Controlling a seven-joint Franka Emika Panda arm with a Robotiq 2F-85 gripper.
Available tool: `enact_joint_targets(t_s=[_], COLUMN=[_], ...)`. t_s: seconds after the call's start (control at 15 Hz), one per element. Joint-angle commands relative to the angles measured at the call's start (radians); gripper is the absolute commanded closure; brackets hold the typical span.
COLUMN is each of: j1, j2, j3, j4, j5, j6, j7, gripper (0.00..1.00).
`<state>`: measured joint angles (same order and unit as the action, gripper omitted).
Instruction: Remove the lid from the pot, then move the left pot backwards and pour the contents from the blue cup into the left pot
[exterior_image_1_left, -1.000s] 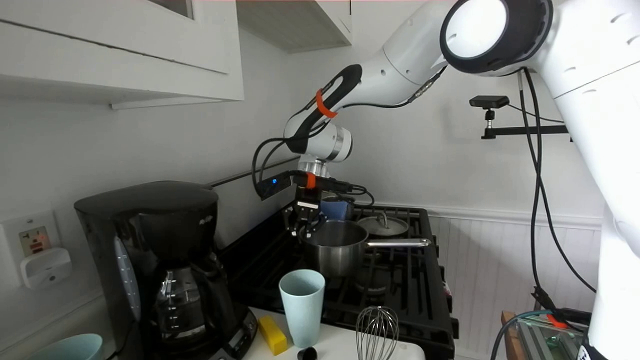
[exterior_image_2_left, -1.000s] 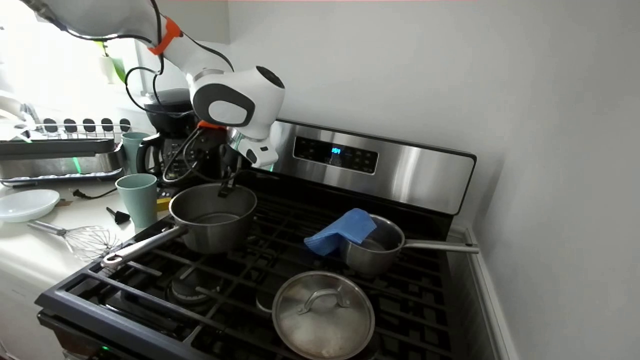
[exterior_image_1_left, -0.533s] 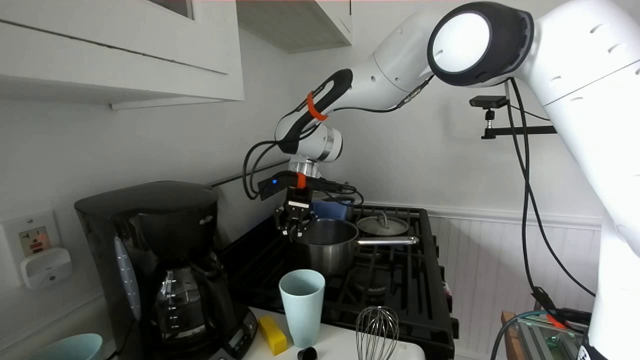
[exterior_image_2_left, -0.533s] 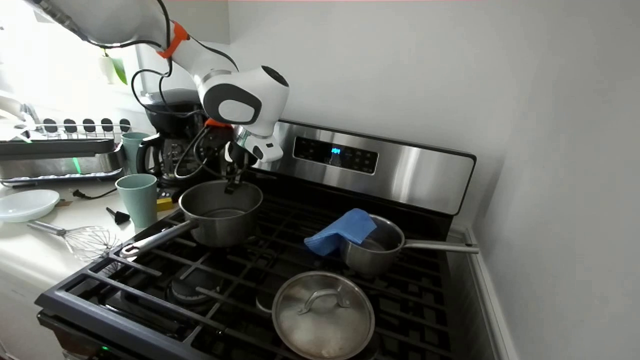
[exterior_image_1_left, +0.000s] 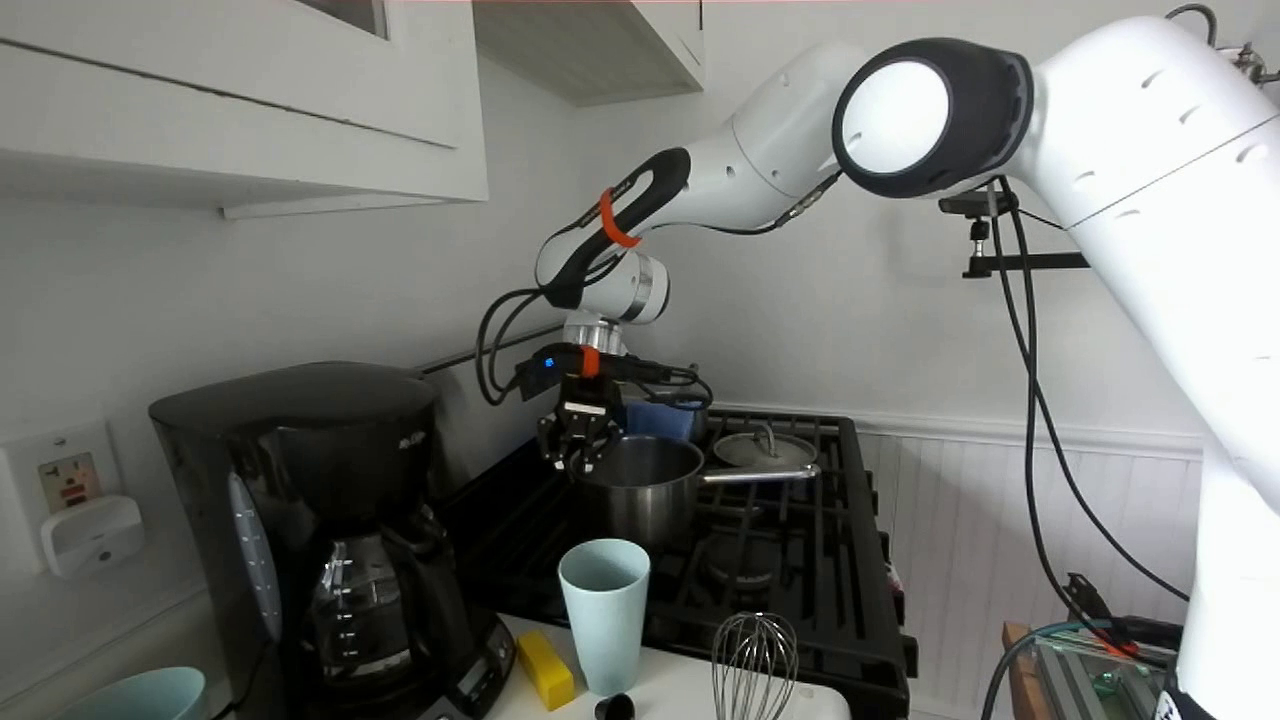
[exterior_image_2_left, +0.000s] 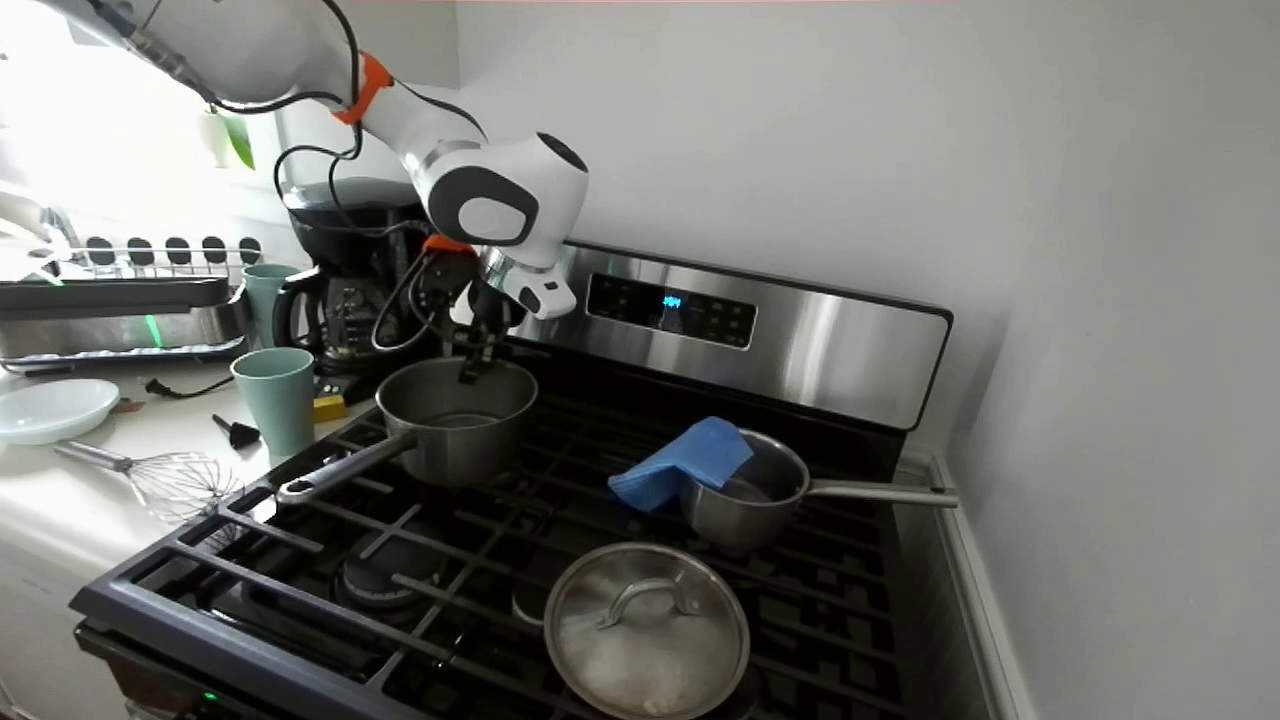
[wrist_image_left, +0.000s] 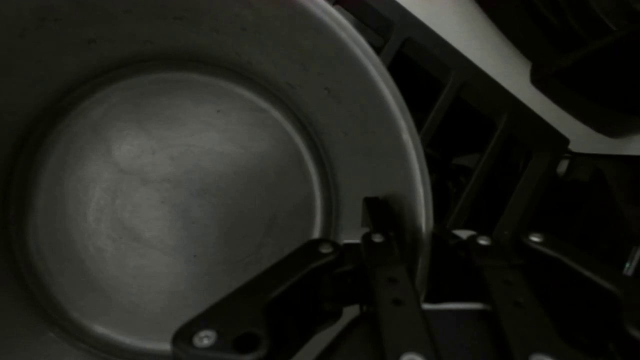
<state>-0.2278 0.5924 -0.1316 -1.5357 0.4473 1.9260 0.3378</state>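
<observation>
The left pot, a steel saucepan (exterior_image_1_left: 640, 505) (exterior_image_2_left: 455, 440) with one long handle, stands uncovered on the stove grate; in the wrist view its inside (wrist_image_left: 175, 200) shows a bare bottom. My gripper (exterior_image_1_left: 574, 465) (exterior_image_2_left: 475, 372) is at the pot's rim on the side by the control panel. In the wrist view the gripper (wrist_image_left: 422, 227) straddles the rim, one finger inside and one outside, with a visible gap between them. The lid (exterior_image_1_left: 765, 450) (exterior_image_2_left: 648, 635) lies on the stove, handle up. The blue cup (exterior_image_1_left: 605, 620) (exterior_image_2_left: 277, 402) stands upright on the counter; its contents are hidden.
A second pot (exterior_image_2_left: 745, 512) with a blue cloth (exterior_image_2_left: 690, 462) over its rim stands at the rear of the stove. A coffee maker (exterior_image_1_left: 310, 480), yellow block (exterior_image_1_left: 545, 670) and whisk (exterior_image_1_left: 755, 660) are near the cup. The control panel (exterior_image_2_left: 800, 335) rises behind the grate.
My gripper and the saucepan have moved together along the grate toward the control panel, away from the blue cup's side. The cup, lid and second pot have not moved.
</observation>
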Motion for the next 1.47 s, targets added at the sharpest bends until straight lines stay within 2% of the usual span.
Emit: enact_joint_targets(t_s=[0.0,0.07,0.13,0.2,0.8,1.07,1.4], j1=[-0.015,-0.016,-0.017,-0.017,-0.014,-0.019,-0.023], j2=[0.093,0.096,0.099,0.096,-0.04,-0.167,-0.334], j3=[0.006,0.008,0.008,0.01,0.009,0.013,0.01], j4=[0.117,0.125,0.133,0.131,0.031,-0.071,-0.212], j5=[-0.013,-0.011,-0.01,-0.006,-0.008,-0.021,-0.023], j6=[-0.006,-0.011,-0.018,-0.02,-0.018,-0.064,-0.249], j7=[-0.015,-0.013,-0.01,-0.009,-0.036,-0.167,-0.372], gripper=[0.97,0.95,0.65,0.64,0.03,0.0,0.0])
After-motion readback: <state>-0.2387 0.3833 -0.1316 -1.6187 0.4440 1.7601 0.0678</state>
